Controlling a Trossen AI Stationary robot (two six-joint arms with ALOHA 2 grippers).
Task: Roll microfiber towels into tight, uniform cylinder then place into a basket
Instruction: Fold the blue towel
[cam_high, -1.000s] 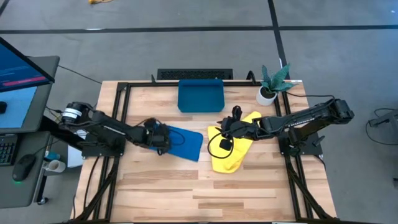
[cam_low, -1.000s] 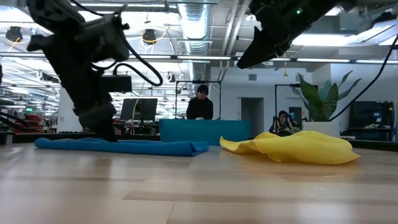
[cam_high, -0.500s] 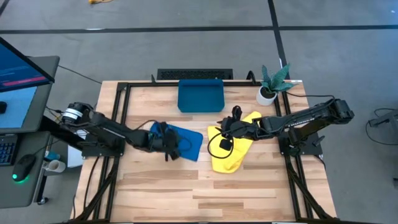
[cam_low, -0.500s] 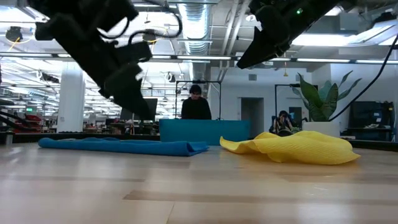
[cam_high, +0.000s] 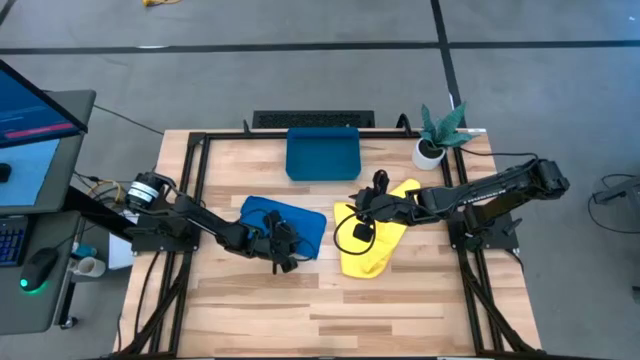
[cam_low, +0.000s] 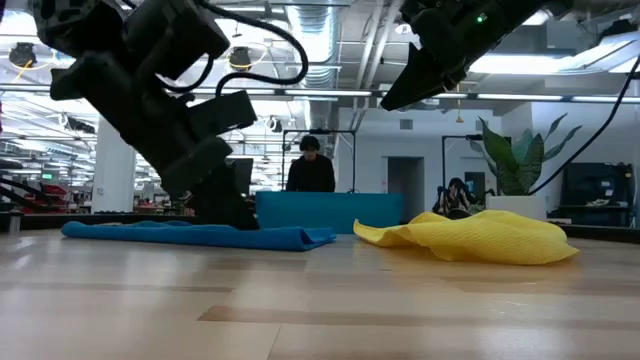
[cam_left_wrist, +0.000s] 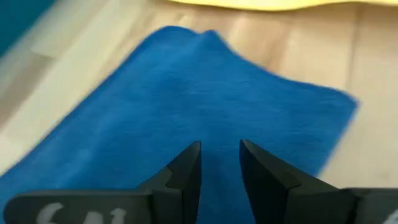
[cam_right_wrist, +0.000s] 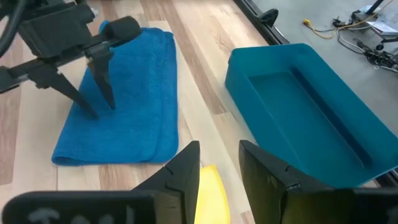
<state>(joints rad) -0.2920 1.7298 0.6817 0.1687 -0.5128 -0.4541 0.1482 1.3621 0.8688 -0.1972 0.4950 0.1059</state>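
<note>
On the counter: everything sits on a pale wooden counter framed by dark rails.
Left arm: it reaches from the left edge across to the blue towel, and in the low view it blocks part of that towel.
Right arm: it reaches from the right edge over the yellow towel; its cable loop covers part of the cloth in the high view.
Blue towel: it lies flat left of centre, folded over, one long edge doubled; the left wrist view cuts off its near end.
Yellow towel: it lies crumpled in a loose heap right of centre, apart from the blue towel, neither cloth rolled.
Basket: this dark-blue tray sits at the far middle edge, with no towel in it; in the low view only its front wall shows.
Plant pot: a small white pot with green leaves stands near the far right corner.
Left hand: fingers slightly parted, gripping nothing, poised over the near part of the blue towel; contact cannot be told.
Right hand: fingers a little apart and empty, raised above the yellow towel's far-left part.
Background: a person shows dimly behind the basket in the low view.
</note>
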